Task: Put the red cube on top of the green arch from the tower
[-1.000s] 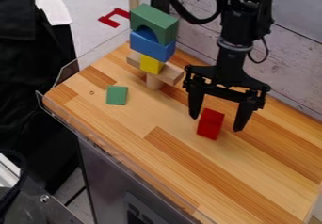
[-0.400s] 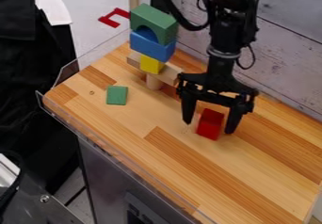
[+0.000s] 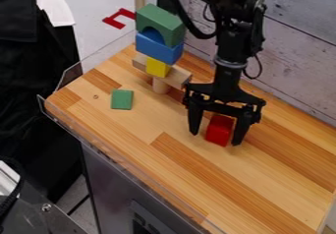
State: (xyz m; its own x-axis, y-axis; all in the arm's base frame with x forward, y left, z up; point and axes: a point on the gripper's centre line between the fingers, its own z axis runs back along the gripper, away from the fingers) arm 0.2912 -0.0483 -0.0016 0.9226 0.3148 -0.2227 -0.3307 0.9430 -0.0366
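My claw (image 3: 215, 138), spread wider than the red cube (image 3: 219, 129), straddles it ungripped; whether either finger touches, I can't tell.

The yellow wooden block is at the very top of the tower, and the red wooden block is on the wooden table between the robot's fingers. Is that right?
Not quite: the camera view shows the green wooden arch at the very top of the tower; the yellow wooden block is lower down. The red wooden block is on the wooden table between the robot's fingers.
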